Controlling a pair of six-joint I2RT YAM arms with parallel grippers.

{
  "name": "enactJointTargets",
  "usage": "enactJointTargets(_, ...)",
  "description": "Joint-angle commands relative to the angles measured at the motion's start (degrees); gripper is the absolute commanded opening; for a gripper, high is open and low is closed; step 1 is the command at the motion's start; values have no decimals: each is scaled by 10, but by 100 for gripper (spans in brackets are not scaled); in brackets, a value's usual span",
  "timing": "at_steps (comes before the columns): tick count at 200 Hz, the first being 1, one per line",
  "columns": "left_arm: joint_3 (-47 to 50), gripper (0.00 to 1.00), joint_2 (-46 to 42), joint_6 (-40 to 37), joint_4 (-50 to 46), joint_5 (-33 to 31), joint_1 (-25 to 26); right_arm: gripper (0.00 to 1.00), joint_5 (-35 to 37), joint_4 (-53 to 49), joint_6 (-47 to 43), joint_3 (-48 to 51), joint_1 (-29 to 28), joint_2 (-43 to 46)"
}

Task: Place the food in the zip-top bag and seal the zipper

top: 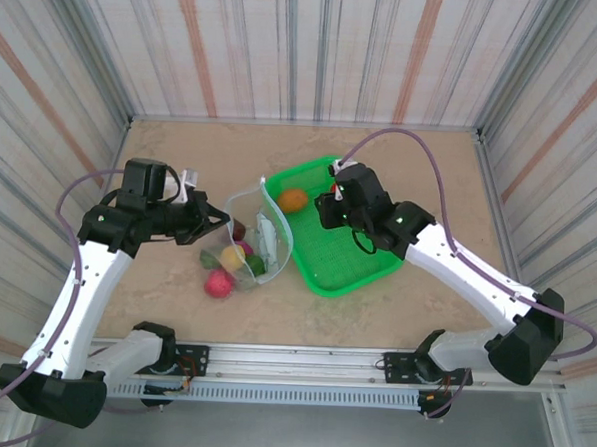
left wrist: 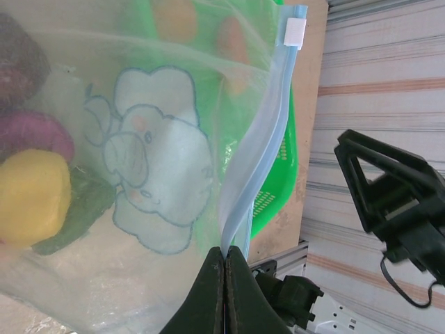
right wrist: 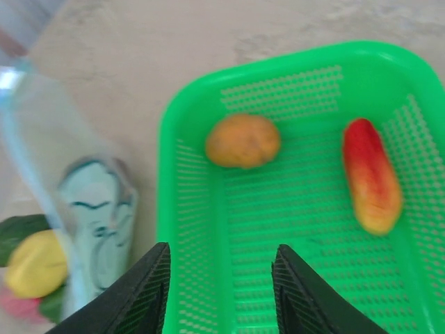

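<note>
The clear zip-top bag point(top: 261, 232) with an elephant print stands open at the table's middle. My left gripper point(left wrist: 227, 256) is shut on the pale blue zipper point(left wrist: 259, 142) at the bag's rim, and it also appears in the top view point(top: 219, 217). Through the plastic I see yellow point(left wrist: 31, 198), magenta point(left wrist: 36, 132) and dark green point(left wrist: 80, 212) food. My right gripper point(right wrist: 221, 275) hangs open and empty over the green basket point(right wrist: 169, 209), seen from above too point(top: 329, 208). An orange fruit point(right wrist: 243, 140) and a long red-yellow piece point(right wrist: 372, 175) lie in the basket.
A pink-red fruit point(top: 218, 283) lies by the bag's near-left corner; I cannot tell whether it is inside the bag. The basket point(top: 341, 264) sits just right of the bag, touching it. Striped walls enclose the table on three sides.
</note>
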State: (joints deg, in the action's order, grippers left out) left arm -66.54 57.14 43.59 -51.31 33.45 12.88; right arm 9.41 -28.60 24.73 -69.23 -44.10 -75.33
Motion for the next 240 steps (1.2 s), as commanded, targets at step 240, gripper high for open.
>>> enactJointTargets(240,-26,0,17,-32,-18,-6,-13,40,59,-70,-90,-197,140,-434)
